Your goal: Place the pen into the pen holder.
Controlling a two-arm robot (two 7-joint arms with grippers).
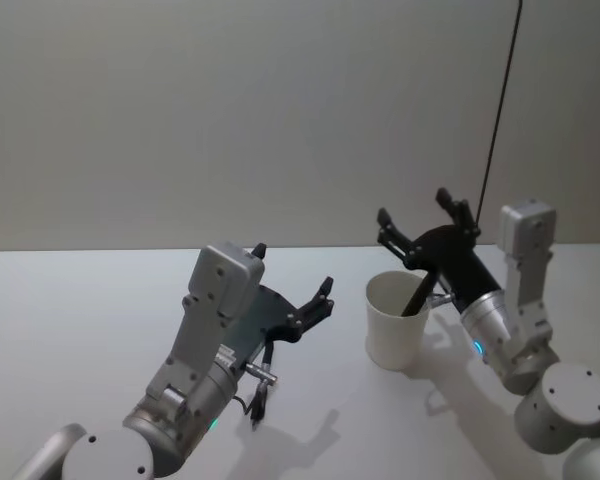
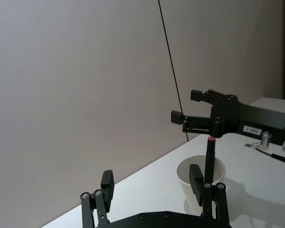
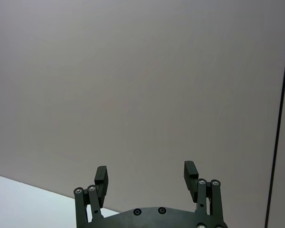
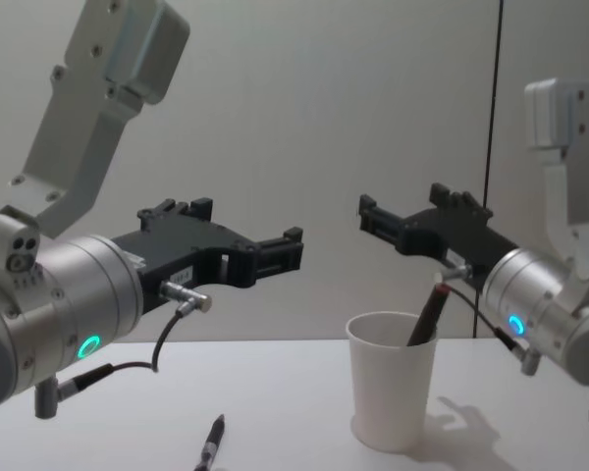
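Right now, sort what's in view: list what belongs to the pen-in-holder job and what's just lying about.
Job: white paper cup; dark pen leaning inside it; open right gripper above the cup.
Lying about: second dark pen flat on the white table; idle left gripper above it; black wall cord.

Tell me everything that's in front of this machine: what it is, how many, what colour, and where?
paper cup: one, white, standing on the table, below the right gripper.
pen in cup: one, dark, leaning inside the paper cup, its top above the rim.
pen on table: one, dark, lying flat to the left of the cup, below the left gripper.
table: one, white, carrying the cup and the loose pen.
cable: one, black, hanging down the grey wall behind.
left gripper: one, black, fingers open, held above the table to the left of the cup.
right gripper: one, black, fingers open, above the cup.
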